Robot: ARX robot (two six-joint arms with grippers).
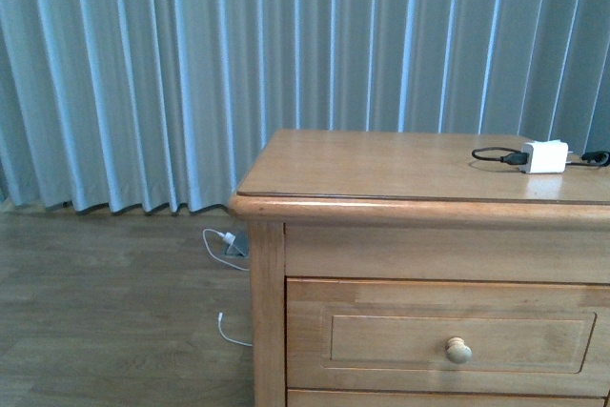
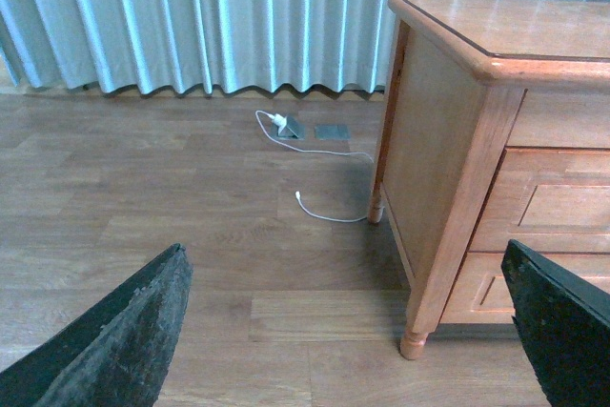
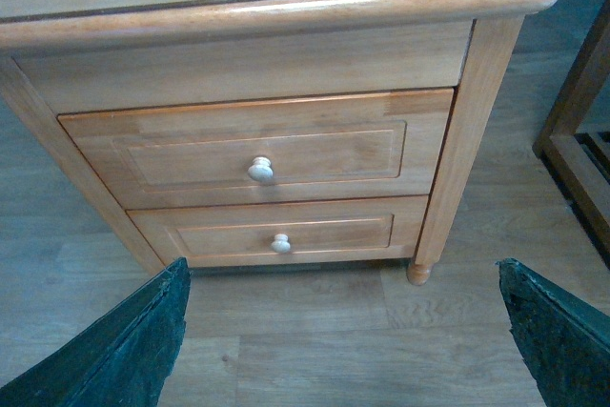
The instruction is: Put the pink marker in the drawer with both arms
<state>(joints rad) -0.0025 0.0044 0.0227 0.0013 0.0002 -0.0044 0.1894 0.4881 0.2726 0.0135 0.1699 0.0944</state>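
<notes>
My left end effector point(image 2: 343, 331) and right end effector point(image 3: 343, 331) both hang spread wide and empty above the wood floor. Ahead of the right one, the drawer point(image 3: 262, 152) sits closed under the dresser's top surface point(image 1: 381, 169), where a white charger block point(image 1: 544, 156) rests. I cannot see the pink marker anywhere.

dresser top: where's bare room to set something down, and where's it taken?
The dresser top is bare over its left and middle, from the front lip back to the curtain. Only the right rear corner is taken: the white charger block with its black cable. Both drawers are shut, taller drawer included. No marker in view.
</notes>
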